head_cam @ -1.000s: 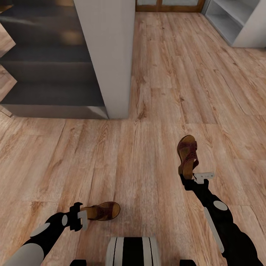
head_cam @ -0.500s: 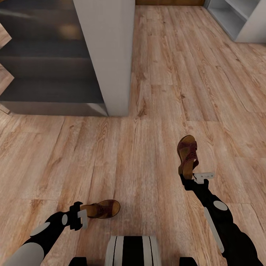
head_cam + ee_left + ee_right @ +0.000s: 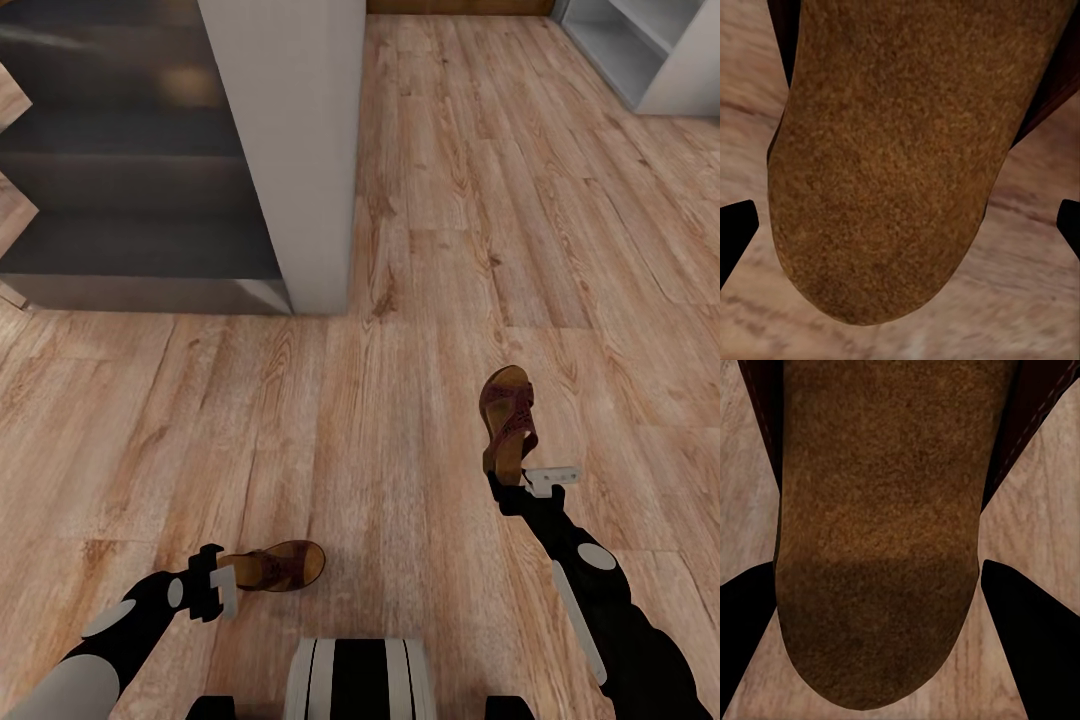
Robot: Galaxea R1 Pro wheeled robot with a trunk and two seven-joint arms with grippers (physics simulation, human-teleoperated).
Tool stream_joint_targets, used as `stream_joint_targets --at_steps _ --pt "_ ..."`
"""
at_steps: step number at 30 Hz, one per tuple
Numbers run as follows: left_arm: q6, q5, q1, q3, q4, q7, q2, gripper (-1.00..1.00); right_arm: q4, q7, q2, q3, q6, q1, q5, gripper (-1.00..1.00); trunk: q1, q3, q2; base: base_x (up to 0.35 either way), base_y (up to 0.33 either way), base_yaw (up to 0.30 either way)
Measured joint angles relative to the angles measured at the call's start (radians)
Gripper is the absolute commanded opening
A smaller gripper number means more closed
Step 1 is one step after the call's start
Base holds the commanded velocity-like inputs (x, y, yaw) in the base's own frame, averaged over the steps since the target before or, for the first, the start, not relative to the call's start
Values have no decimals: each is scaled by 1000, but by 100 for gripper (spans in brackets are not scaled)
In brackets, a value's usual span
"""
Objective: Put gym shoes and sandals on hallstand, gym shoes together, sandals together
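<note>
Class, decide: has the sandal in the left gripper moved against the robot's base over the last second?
No. The sandal in the left gripper keeps its place beside the robot's base.

Dark brown sandals (image 3: 508,420) with tan footbeds, wood-grain floor (image 3: 400,420).

A pale grey upright panel (image 3: 290,150) stands on end near the upper left, with dark stepped shelves (image 3: 130,190) to its left. A strip of brown wooden door frame (image 3: 460,6) runs along the far edge
</note>
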Motion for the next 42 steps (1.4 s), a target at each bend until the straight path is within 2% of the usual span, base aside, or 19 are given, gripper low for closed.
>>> stream_joint_targets --at_steps 27,28,42 --pt "0 0 0 0 1 0 -4 100 1 0 0 0 0 0 1 -100 0 0 0 0 0 0" --pt "0 0 0 0 1 0 -4 -100 1 0 0 0 0 0 0 -100 0 0 0 0 0 0" --pt "3 5 -2 2 1 -1 -5 -100 0 0 0 0 0 0 0 -100 0 0 0 0 0 0"
